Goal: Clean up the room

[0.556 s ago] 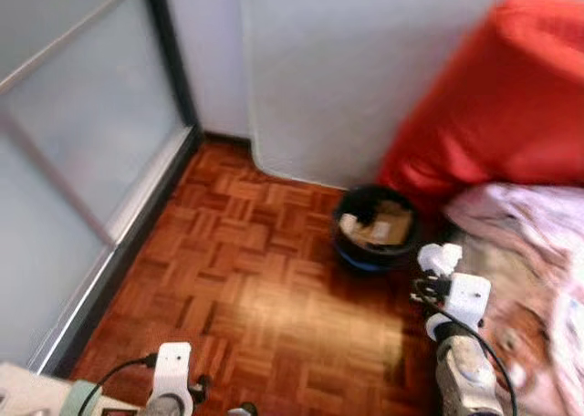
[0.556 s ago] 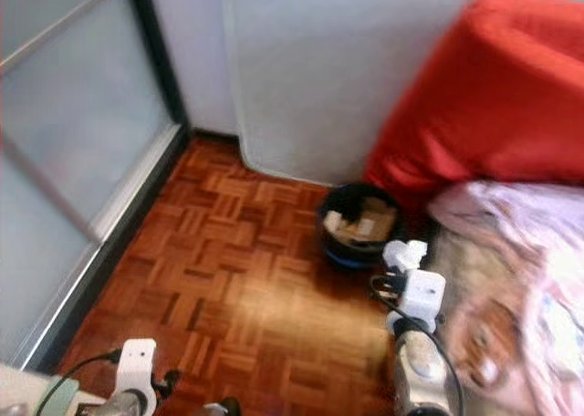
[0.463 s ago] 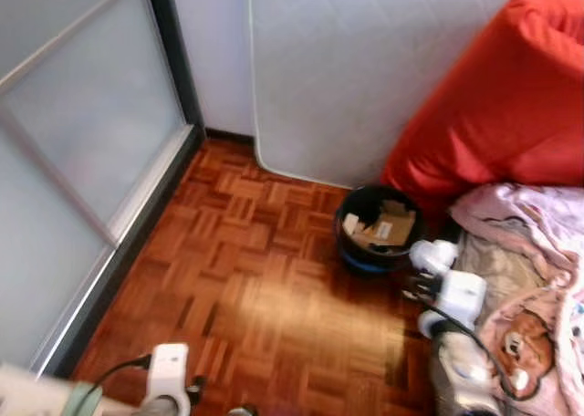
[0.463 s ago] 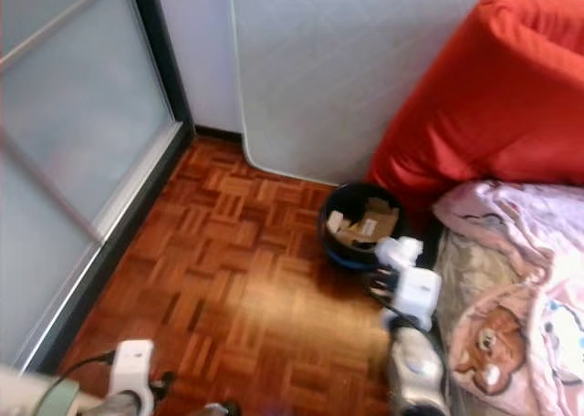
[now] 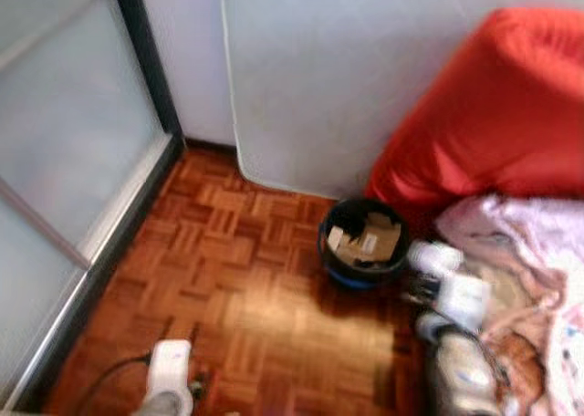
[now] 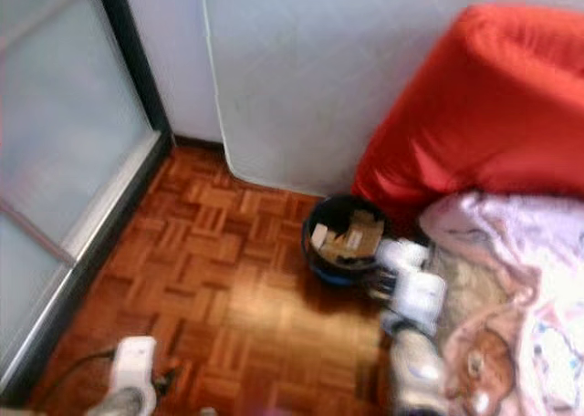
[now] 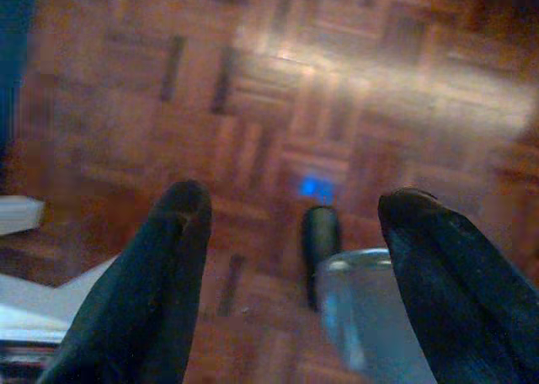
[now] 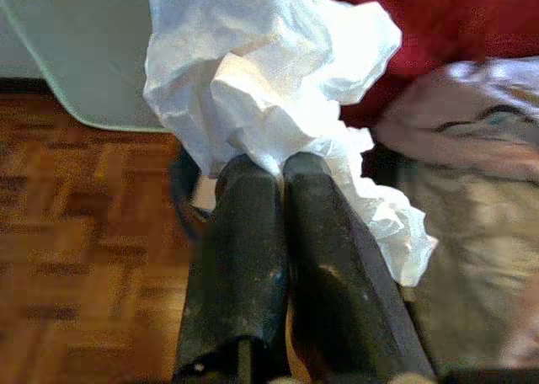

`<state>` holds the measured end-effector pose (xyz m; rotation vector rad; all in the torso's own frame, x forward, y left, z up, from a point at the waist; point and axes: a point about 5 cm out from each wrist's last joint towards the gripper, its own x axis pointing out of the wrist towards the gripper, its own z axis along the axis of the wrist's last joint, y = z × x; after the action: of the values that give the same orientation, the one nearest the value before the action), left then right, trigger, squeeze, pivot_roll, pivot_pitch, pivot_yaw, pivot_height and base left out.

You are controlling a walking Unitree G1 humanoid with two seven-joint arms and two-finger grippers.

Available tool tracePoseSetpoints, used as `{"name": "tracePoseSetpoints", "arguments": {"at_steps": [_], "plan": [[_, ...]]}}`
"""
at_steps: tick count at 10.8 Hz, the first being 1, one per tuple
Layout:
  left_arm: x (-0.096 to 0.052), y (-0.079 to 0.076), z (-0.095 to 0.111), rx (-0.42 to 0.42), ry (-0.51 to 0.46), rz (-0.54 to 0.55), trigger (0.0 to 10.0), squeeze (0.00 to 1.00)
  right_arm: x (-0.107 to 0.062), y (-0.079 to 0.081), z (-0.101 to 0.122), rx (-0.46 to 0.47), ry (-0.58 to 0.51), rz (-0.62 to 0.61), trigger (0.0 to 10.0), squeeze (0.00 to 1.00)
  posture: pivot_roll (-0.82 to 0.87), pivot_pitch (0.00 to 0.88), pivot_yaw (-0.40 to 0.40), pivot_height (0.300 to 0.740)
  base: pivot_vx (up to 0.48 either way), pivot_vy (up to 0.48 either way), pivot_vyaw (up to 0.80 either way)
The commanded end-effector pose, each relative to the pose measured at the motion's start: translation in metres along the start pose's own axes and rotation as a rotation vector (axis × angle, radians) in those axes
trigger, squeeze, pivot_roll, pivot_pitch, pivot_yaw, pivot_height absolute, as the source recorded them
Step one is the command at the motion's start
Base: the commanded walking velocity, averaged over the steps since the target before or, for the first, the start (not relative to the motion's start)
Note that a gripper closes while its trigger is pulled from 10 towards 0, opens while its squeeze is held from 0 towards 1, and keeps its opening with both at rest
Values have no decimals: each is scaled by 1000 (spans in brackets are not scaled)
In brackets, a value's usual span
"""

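Head views: the right hand (image 5: 436, 256) holds crumpled white paper (image 6: 402, 253) just beside a black bin (image 5: 362, 243) on the parquet floor (image 5: 246, 297).
Left wrist view: left hand (image 7: 295, 241) open above the floor.
Right wrist view: fingers (image 8: 244, 232) clamped on the paper.

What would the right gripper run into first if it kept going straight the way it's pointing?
Probably the round black waste bin on the parquet floor, just beyond the crumpled white tissue that the right gripper pinches. Depth is unclear; the red cushion lies further off.
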<state>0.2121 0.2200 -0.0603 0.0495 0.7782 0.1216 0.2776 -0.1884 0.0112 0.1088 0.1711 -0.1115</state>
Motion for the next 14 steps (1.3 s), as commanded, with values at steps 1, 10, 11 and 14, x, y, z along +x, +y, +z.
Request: {"name": "tracePoseSetpoints", "arguments": {"at_steps": [1, 10, 11, 14], "plan": [[-1, -6, -8, -11, 27, -12, 10000, 0, -4, -15, -4, -16, 24, -37, 10000, 0, 89, 181, -42, 740, 292, 0, 0], [-2, -7, -8, -16, 28, -14, 10000, 0, -3, -15, -5, -8, 40, -41, 10000, 0, 93, 183, -44, 740, 298, 0, -242], [-2, -7, -9, -16, 29, -14, 10000, 0, -3, -15, -5, 1, 41, -43, 10000, 0, 93, 182, -44, 740, 296, 0, 0], [-2, -7, -9, -17, 28, -14, 10000, 0, -2, -15, -5, 0, 47, -46, 10000, 0, 94, 183, -45, 740, 299, 0, 0]]}}
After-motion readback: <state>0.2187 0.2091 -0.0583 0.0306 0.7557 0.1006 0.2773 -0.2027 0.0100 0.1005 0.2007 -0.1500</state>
